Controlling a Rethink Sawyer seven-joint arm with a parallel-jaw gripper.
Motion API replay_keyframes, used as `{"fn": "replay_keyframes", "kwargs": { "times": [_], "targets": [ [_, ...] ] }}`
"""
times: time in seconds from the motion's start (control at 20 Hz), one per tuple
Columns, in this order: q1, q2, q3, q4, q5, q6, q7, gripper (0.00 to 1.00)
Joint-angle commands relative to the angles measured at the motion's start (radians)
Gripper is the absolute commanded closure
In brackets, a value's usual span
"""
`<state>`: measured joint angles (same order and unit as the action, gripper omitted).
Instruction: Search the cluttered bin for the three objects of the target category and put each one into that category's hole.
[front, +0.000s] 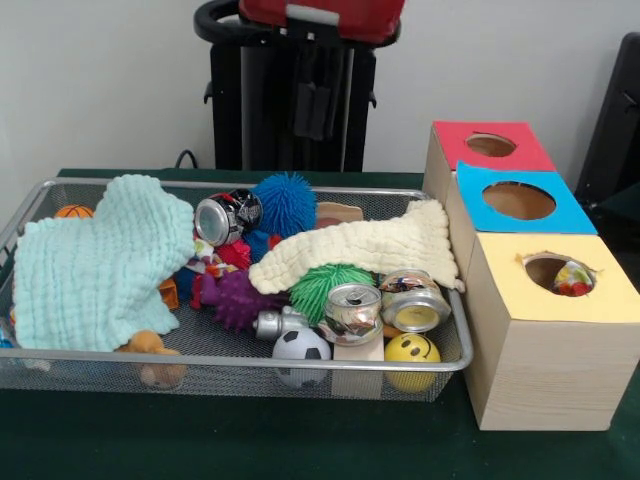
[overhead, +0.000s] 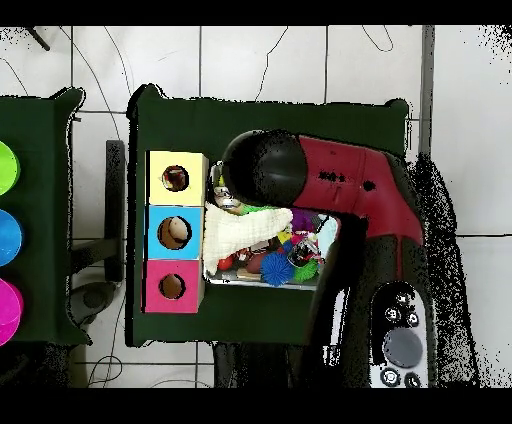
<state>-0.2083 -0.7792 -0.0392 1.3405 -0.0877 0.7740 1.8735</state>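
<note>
Covering the counter is a dark green cloth, and on it a wire mesh bin sits just beside a row of three wooden boxes, the yellow-topped box nearest with something colourful showing in its hole, then the blue-topped box and the red-topped box. Crushed cans sit at the bin's near right, one upright and the other on its side, a third can farther back between a mint cloth and a cream cloth stretched left to right. Behind stands a pale wall; the arm reaches over the bin, and whether its hand is spread or pressed together cannot be told.
</note>
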Motion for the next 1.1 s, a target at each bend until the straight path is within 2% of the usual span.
{"fn": "replay_keyframes", "kwargs": {
  "times": [0.05, 0.35, 0.7, 1.1],
  "targets": [
    [-0.015, 0.040, 0.154, 0.181, -0.073, -0.119, -0.139, 1.00],
    [-0.035, 0.051, 0.183, 0.207, -0.108, -0.189, -0.121, 1.00],
    [-0.066, 0.048, 0.221, 0.220, -0.118, -0.185, -0.116, 1.00],
    [-0.121, 0.011, 0.278, 0.255, -0.126, -0.120, -0.163, 1.00]
  ]
}}
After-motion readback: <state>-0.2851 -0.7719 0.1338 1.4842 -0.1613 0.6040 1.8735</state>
